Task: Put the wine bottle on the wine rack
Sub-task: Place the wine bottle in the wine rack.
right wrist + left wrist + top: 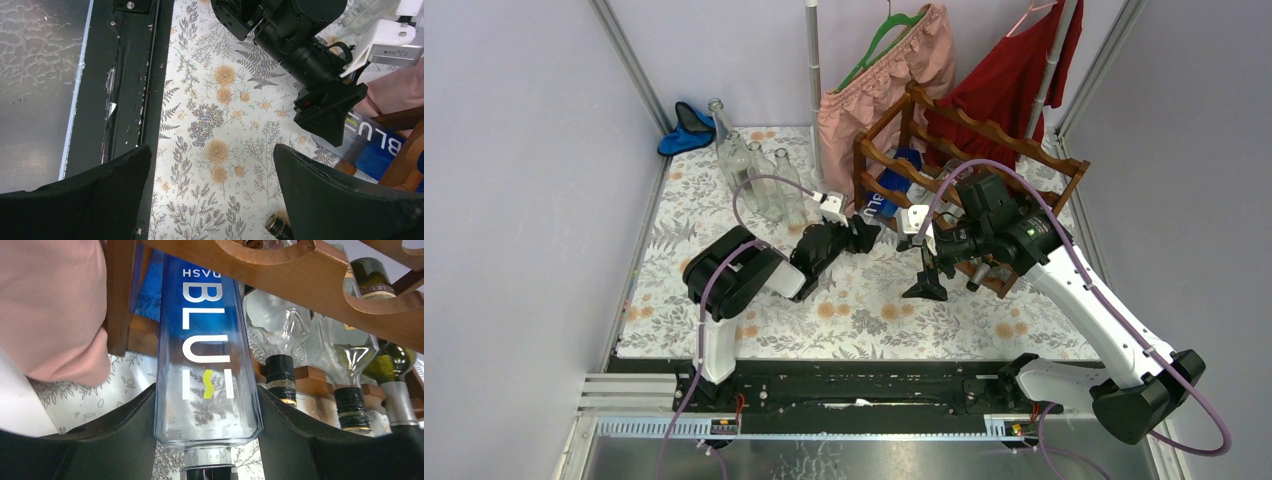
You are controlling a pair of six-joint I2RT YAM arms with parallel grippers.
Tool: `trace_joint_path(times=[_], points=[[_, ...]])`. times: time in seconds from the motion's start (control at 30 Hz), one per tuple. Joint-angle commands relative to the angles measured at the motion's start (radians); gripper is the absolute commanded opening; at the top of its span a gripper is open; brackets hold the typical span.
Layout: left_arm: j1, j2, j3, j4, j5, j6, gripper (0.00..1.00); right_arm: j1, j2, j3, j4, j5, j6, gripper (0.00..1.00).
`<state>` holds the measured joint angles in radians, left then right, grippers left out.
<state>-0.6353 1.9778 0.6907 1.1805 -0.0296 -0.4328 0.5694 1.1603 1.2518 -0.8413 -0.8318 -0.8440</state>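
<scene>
Item: wine bottle (207, 365) — blue glass with white lettering, lying neck toward the left wrist camera, its far end pushed in under a scalloped rail of the wine rack (984, 135). Rack stands at one o'clock on the table (854, 310); the bottle enters at the rack's nine o'clock end. Whether it rests on the lower cradles cannot be told.

Left fingers (125, 435): clamped on the bottle's shoulder, one on each flat side.

Right fingers (100, 195): spread wide, holding nothing, over the floral cloth at the rack's six o'clock.

Stored bottles (280, 370): in the bays at the blue bottle's three o'clock side, necks outward.

Step in hand, by judgement: insertion, nearly done. Next move calls for seating the bottle so the rack carries it, then parting the left fingers and drawing back toward seven o'clock — clear of the pink garment (50, 305) close by.
</scene>
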Motion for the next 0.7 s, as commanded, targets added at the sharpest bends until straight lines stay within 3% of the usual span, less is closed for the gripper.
trace_joint_path(times=[0.0, 0.27, 0.67], points=[[-0.014, 0.007, 0.050, -0.099, 0.000, 0.154, 0.00, -0.005, -0.020, 0.029, -0.006, -0.027, -0.016, 1.00], [-0.013, 0.044, 0.066, -0.101, 0.003, 0.146, 0.00, -0.005, -0.027, 0.023, -0.010, -0.019, -0.018, 1.00], [-0.014, 0.084, 0.122, -0.263, 0.002, 0.042, 0.00, -0.005, -0.028, 0.021, -0.007, -0.021, -0.018, 1.00]])
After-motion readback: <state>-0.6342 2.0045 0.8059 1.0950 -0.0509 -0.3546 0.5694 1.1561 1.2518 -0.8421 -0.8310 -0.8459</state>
